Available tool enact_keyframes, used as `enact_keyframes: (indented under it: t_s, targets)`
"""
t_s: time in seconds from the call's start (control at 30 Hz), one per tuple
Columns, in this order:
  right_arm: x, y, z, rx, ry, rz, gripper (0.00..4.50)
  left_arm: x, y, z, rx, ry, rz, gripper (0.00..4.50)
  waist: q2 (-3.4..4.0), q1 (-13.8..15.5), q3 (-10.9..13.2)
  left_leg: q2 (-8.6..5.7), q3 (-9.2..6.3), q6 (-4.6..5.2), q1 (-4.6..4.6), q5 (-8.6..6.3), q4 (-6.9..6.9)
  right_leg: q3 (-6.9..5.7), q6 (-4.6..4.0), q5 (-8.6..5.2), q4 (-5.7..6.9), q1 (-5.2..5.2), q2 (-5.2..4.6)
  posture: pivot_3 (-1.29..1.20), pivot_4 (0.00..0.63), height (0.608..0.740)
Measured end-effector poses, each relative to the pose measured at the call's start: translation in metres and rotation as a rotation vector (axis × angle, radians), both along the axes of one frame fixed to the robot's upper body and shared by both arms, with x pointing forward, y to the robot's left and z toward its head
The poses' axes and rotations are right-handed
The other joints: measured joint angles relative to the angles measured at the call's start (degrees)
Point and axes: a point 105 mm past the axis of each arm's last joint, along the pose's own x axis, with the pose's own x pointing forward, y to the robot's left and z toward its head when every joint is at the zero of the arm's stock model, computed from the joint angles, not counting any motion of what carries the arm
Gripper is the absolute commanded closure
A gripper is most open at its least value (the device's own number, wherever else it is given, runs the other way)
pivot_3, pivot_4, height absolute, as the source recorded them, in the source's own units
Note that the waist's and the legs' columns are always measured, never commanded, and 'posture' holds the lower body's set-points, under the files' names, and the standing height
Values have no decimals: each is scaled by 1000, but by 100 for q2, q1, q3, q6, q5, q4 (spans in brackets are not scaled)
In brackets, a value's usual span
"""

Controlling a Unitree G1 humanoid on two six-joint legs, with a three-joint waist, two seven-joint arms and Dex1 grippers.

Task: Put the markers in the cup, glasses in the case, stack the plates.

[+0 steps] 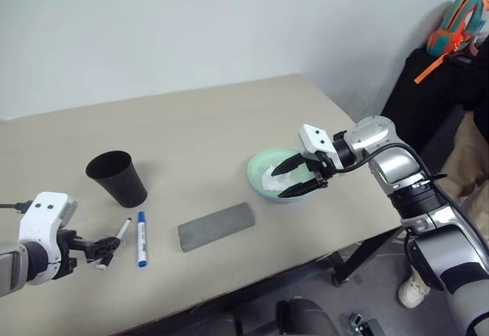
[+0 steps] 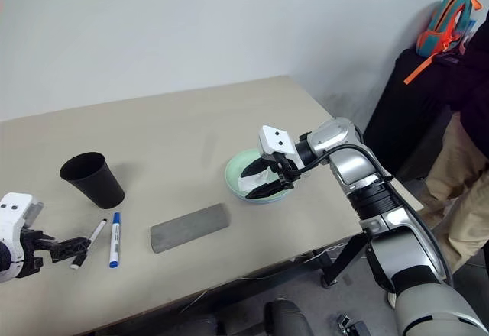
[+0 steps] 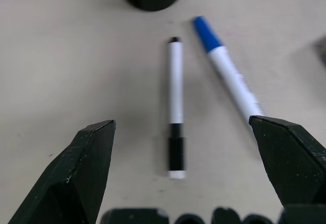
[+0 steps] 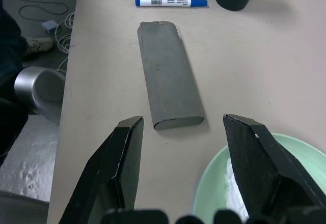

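Left eye view, mint plate (image 1: 263, 166) holding white tissue (image 1: 273, 177), both hands open, empty

Office or lab: bare table (image 1: 199, 122), floor cables (image 4: 30, 10)

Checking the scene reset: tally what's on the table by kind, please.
Markers: 2 (white marker with black cap, white marker with blue cap)
Black tapered plastic cup: 1
Grey oblong case: 1
Mint green round plate: 1
Crumpled white tissue in the plate: 1
Total: 6
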Motion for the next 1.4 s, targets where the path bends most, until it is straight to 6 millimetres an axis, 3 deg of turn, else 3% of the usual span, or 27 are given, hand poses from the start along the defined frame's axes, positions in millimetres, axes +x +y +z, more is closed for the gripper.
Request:
enact_keyframes:
  t_s: [0.83,1.13,1.4]
  targets:
    - [0,0,0,0,-1,-3,1779,-3,-5,-38,-27,112,-34,39,-1,0,0,1,3,-4,1,-2,-1,-1,0,0,-2,0,-2,0,0,738]
    - [0,0,0,0,-2,-3,1779,0,-5,-39,-30,110,-33,39,-1,0,0,1,3,-4,1,-2,-1,-1,0,0,-2,0,-2,0,0,738]
    - [0,0,0,0,-2,-3,1779,20,-12,-29,-27,50,-61,39,-1,3,0,0,2,-3,1,-2,-1,-2,0,0,-2,2,-2,0,0,738]
